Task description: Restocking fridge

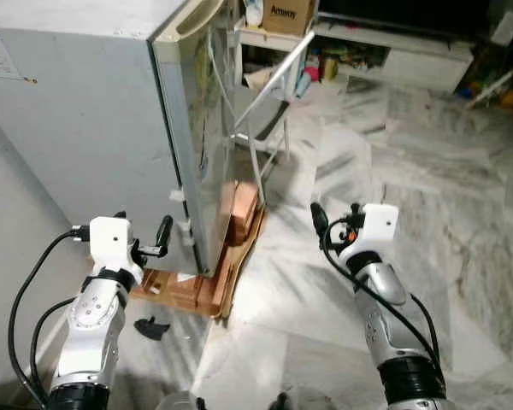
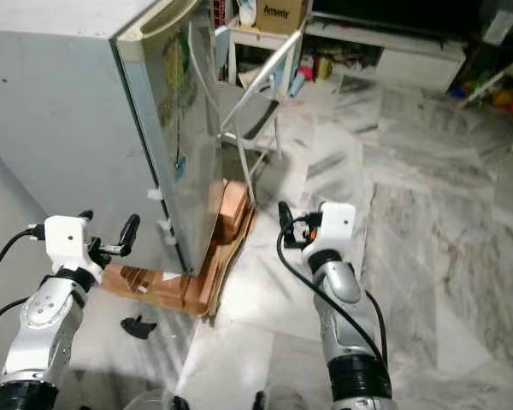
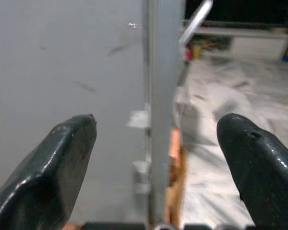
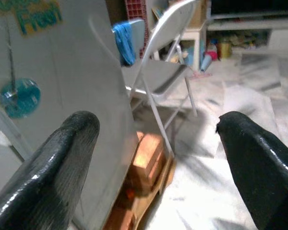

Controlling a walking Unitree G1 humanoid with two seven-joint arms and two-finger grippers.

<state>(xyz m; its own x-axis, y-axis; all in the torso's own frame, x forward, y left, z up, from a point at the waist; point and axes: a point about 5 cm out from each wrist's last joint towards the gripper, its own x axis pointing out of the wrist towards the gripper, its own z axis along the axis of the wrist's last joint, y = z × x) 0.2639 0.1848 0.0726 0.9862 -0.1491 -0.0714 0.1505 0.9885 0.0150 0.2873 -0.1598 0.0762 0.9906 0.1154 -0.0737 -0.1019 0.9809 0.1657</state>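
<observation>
Marble floor (image 1: 427, 171) spreads ahead in the eye views, with the grey fridge (image 1: 94, 128) at the robot's left, seen from its side and closed door edge; its top is cut off by the frame. Flattened cardboard (image 1: 201, 290) lies under its front corner, a reddish block (image 1: 242, 209) on it, partly hidden behind the door. A folding chair (image 1: 269, 111) leans just beyond. The left gripper (image 1: 158, 239) hovers near the fridge's lower corner, the right gripper (image 1: 335, 220) over open floor (a small black piece (image 1: 152, 326) on the floor is too small to identify).

Left wrist view: its fingers (image 3: 53, 167) are spread wide, holding nothing, framing the door edge.

Right wrist view: fingers (image 4: 53, 163) likewise apart and empty; a blurred sticker (image 4: 20, 97) on the door reads in part "Fresh"
</observation>
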